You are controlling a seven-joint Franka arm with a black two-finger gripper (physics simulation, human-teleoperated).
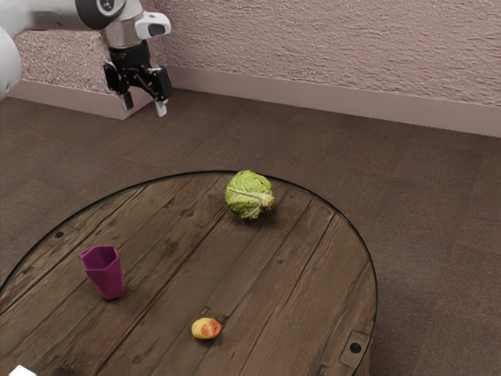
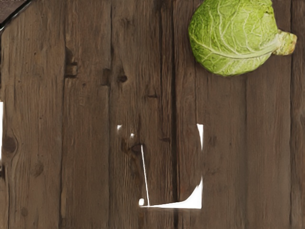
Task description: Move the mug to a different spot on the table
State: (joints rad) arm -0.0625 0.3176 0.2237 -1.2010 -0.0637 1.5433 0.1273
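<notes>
A purple mug (image 1: 102, 271) without a visible handle stands upright on the round wooden table (image 1: 297, 282), toward the exterior view's left. My gripper (image 1: 144, 103) hangs high above the table's far left side, well away from the mug, open with nothing between its fingers. In the wrist view I look straight down on the table planks (image 2: 86, 143), with a green cabbage (image 2: 233, 36) off to one side of my hand.
The green cabbage (image 1: 249, 194) lies near the table's far edge. A small yellow-red apple (image 1: 206, 328) sits near the front edge, to the right of the mug. A white object (image 1: 19, 370) peeks in at the front left corner.
</notes>
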